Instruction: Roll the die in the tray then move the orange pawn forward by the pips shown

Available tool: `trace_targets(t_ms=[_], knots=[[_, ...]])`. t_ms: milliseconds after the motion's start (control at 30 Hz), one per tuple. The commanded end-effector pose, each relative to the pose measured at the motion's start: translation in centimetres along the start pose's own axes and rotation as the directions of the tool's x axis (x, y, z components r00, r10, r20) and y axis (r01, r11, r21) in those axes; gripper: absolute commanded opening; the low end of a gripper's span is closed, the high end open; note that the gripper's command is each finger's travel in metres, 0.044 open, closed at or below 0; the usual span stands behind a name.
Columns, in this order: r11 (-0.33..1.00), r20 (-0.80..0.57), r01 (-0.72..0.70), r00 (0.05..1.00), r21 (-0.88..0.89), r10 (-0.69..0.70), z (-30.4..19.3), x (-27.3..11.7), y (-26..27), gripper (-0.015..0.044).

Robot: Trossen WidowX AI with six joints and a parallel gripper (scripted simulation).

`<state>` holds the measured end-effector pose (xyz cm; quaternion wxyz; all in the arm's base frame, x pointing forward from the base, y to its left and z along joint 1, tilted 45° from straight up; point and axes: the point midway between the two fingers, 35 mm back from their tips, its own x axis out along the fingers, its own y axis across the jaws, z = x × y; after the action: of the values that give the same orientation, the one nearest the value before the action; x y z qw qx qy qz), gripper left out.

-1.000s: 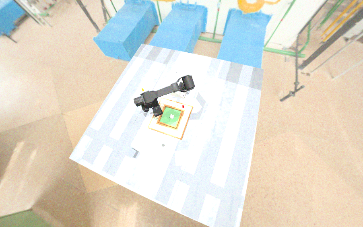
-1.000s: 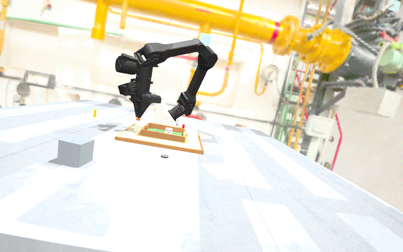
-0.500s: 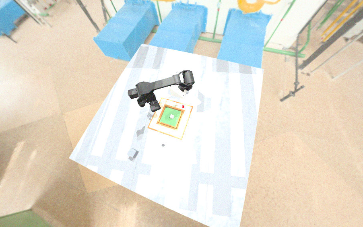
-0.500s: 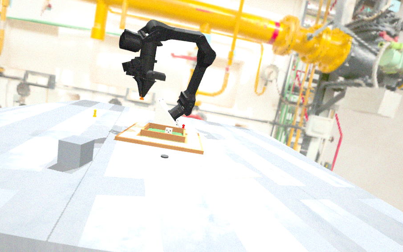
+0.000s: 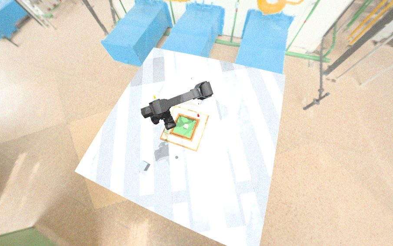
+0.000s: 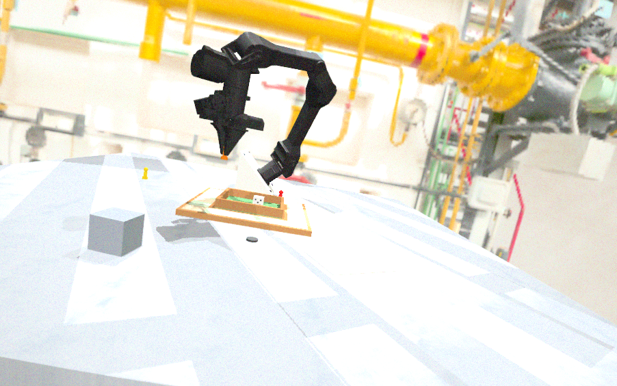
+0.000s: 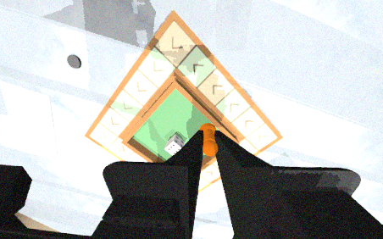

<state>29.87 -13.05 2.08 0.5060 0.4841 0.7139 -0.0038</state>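
Orange pawn pinched between black fingers, tips nearly closed on it, pawn's lower end poking out past tips. Gripper points down, high above table, pawn off board in air, near board's left edge in exterior view. Tray in board's centre: wooden rim, green floor, white die inside, resting on floor; pips too small to count. Red pawn stands on board beside tray's far corner. Yellow pawn on table, well apart from board. Pawn small, orange, rounded.
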Motion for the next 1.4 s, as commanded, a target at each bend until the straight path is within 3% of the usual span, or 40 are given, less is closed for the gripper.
trace_targets(t_ms=[0,600,1367], knots=[[1.0,0.019,0.002,1.0,-0.008,-0.002,0.4,0.6,2.9,0.0],[1.0,-0.006,-0.025,1.0,-0.013,0.025,-1.3,5.3,13.9,0.0],[1.0,-0.007,-0.027,1.0,-0.013,0.027,-1.3,9.2,14.1,0.0]])
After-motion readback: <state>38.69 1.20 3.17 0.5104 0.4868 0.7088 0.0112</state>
